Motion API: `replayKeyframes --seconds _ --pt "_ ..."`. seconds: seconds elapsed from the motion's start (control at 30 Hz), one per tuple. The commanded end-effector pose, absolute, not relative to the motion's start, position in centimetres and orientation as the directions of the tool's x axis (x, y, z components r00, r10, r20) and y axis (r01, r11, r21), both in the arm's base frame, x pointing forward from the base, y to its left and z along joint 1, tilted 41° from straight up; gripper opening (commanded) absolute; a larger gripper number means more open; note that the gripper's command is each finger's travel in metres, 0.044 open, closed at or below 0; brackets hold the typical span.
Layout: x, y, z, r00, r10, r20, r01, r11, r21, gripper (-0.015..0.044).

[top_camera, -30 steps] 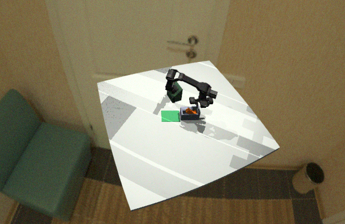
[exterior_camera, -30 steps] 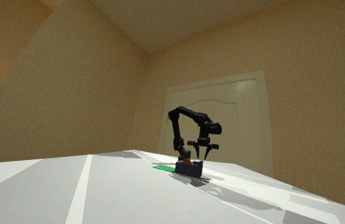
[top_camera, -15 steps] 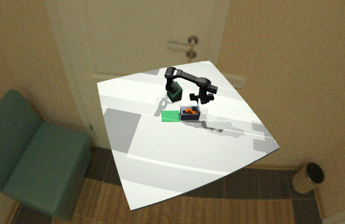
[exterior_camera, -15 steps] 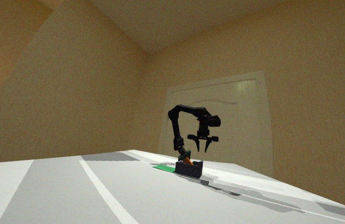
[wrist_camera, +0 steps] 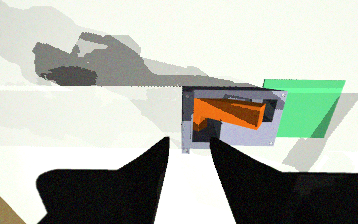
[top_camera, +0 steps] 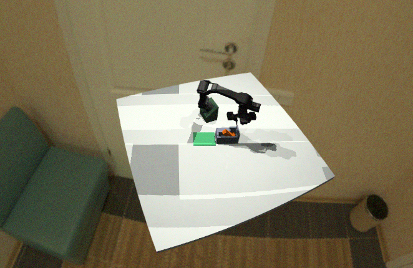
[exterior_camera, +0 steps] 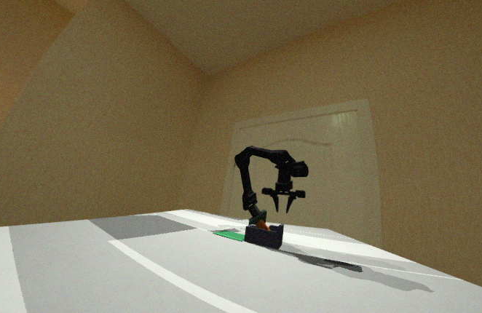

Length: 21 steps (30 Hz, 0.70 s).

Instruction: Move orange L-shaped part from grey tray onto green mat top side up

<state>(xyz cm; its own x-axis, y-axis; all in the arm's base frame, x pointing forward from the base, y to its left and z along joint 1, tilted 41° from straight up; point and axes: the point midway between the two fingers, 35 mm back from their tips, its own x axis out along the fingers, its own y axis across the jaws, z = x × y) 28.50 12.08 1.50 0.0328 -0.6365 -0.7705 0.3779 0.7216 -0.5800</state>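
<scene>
The orange L-shaped part (top_camera: pixel 227 132) (exterior_camera: pixel 262 224) (wrist_camera: pixel 230 111) is tilted in the grey tray (top_camera: pixel 226 139) (exterior_camera: pixel 263 238) (wrist_camera: pixel 250 138). Its end nearer the mat stands up out of the pocket, above the rim in the exterior view. Its L-shaped end is low, on the side away from the mat. The green mat (top_camera: pixel 204 139) (exterior_camera: pixel 229 236) (wrist_camera: pixel 305 117) lies beside the tray with nothing on it. My gripper (exterior_camera: pixel 282 212) (wrist_camera: pixel 189 141) is open and empty, pointing down, well above the tray and towards its L-end side. In the top view the fingertips are partly hidden.
The arm's base stands by a dark green block (top_camera: pixel 210 113) behind the tray and mat. The tray walls rise around the part. Arm shadows fall across the white table (top_camera: pixel 213 176) (exterior_camera: pixel 137 273) beyond the tray. A chair (top_camera: pixel 64 176) and a bin (top_camera: pixel 367 214) stand off the table.
</scene>
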Motion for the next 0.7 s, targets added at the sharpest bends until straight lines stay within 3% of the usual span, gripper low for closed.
replayKeyframes --seconds 0.0,0.07,0.23,0.47,0.67 --pt "28.5 11.9 1.6 0.033 -0.637 -0.77 0.334 0.733 -0.592 0.0233" --pt "28.4 11.6 2.0 0.032 -0.637 -0.77 0.239 0.753 -0.613 0.028" --pt "27.9 10.0 3.5 0.027 -0.64 -0.768 -0.196 0.75 -0.631 0.028" --pt "27.0 7.6 5.6 0.019 -0.643 -0.766 -0.753 0.494 -0.434 0.028" --pt "26.4 6.4 6.6 0.015 -0.645 -0.764 -0.925 0.281 -0.255 0.028"
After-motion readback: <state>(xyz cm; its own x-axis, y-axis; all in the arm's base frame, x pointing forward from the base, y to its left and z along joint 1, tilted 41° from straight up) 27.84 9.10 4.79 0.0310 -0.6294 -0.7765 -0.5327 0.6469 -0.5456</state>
